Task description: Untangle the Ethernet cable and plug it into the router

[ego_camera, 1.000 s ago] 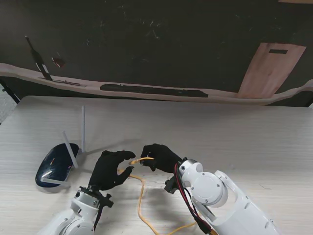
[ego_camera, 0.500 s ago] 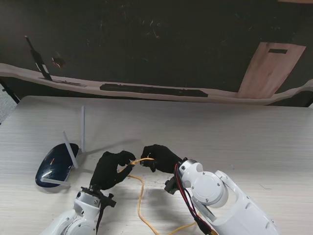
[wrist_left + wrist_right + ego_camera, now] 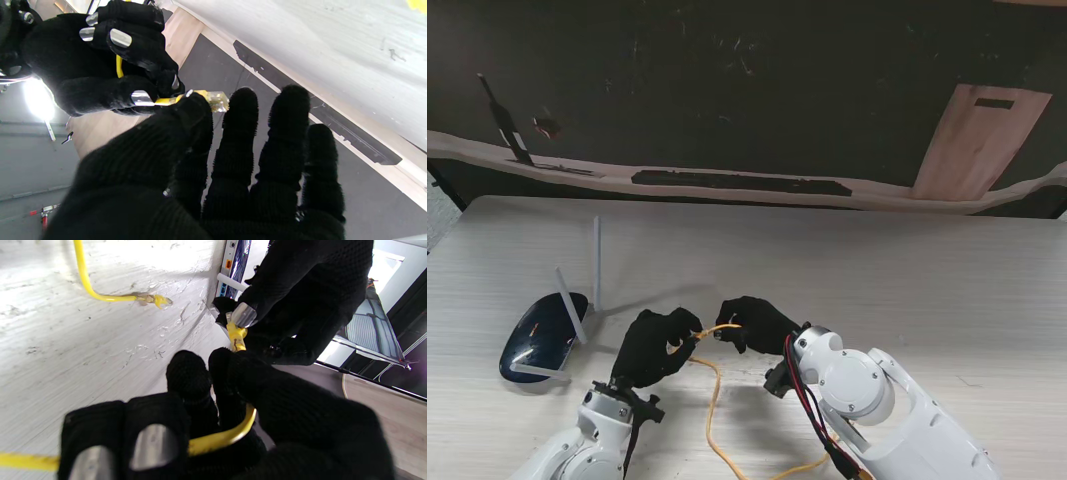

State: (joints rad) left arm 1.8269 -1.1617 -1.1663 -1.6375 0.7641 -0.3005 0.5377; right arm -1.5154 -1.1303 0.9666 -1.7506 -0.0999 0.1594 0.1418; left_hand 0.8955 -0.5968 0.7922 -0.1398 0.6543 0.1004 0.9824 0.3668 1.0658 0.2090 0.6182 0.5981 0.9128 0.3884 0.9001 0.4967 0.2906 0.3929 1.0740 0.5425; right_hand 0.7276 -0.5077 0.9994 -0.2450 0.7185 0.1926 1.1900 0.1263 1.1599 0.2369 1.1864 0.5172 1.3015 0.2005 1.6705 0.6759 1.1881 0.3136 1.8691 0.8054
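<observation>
**Plug handoff mid-air, router off to the left**

Stand view: left hand and right hand meet near centre of table, above its top. Cable runs from betw. them toward me, slack curve on the table, no obvious knot in sight. Router sits well left, antennas up. Short cable stretch betw. hands lies roughly left-right. Prob. a handoff so the left hand, closer to router, can do the insertion.

Left wrist view: clear plug sticks out past right hand's pinch; cable long axis runs from that pinch toward left hand, plug tip pointing at it. Left thumb and index finger pinch cable just behind plug; other fingers straight, slightly apart, not closed. So left hand already gripping, I'd say.

Right wrist view: right hand curled tight on cable, thumb + fingers pinching it, holding plug end steady. Other cable end lies loose on table, apart. Router ports not readable here.
</observation>
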